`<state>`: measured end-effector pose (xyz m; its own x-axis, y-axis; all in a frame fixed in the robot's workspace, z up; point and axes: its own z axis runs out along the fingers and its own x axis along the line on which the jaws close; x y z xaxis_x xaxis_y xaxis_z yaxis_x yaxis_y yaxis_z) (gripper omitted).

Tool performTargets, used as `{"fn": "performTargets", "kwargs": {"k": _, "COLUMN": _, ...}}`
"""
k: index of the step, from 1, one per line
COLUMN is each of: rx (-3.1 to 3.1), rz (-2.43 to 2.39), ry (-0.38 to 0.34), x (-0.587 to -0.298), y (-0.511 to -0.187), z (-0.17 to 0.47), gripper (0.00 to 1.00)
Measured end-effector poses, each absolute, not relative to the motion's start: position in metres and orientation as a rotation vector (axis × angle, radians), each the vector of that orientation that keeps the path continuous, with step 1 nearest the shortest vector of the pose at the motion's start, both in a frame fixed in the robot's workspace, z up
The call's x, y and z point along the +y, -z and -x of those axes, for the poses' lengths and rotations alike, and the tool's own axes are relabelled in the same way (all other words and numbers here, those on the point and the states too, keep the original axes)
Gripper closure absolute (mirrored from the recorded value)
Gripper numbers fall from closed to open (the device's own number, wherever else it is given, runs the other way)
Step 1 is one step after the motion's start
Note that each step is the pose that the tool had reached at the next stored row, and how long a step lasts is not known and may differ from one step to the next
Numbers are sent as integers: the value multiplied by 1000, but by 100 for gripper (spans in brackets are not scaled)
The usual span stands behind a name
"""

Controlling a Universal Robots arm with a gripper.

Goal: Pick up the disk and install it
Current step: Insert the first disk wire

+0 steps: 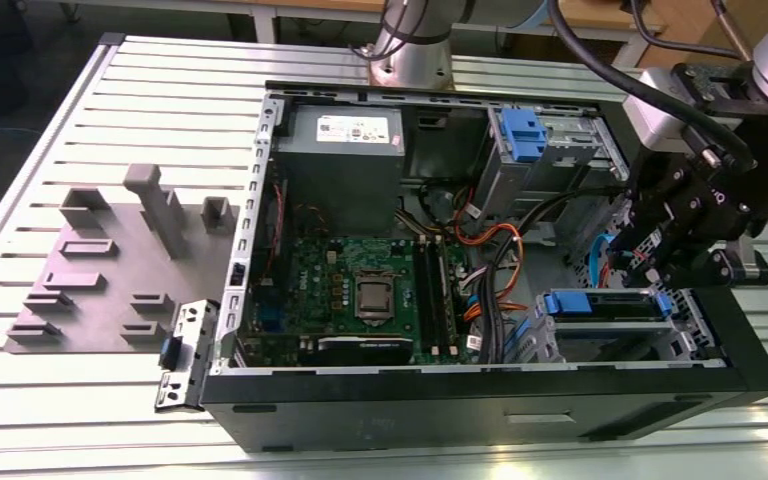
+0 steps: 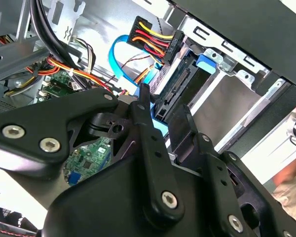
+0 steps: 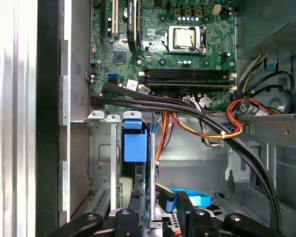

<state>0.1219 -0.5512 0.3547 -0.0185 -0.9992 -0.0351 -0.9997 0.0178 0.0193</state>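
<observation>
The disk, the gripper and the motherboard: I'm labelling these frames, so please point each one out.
disk [image 3: 135, 145], first wrist view, on the blue carrier face standing in the drive cage.
gripper [image 3: 159, 205], first wrist view, midway between its black fingertips astride the disk.
motherboard [image 1: 357, 262], exterior view, on the green board above the processor socket.

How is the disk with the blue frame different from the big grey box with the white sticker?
The disk wears a blue frame; the grey box is bare metal with a white sticker. The disk is much smaller than the box. The disk sits in a bay; the box sits in the opposite corner. Both are inside the computer case.
</observation>
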Motion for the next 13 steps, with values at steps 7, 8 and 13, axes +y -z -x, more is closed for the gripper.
{"fn": "performTargets", "kwargs": {"k": 7, "rx": 2233, "rz": 2193, "ry": -60, "x": -551, "y": -355, "z": -122, "gripper": 77}}
{"fn": "performTargets", "kwargs": {"k": 8, "rx": 2233, "rz": 2193, "ry": -60, "x": -551, "y": -355, "z": -122, "gripper": 83}}
{"fn": "performTargets", "kwargs": {"k": 13, "rx": 2233, "rz": 2193, "ry": -60, "x": -551, "y": -354, "z": -122, "gripper": 84}}
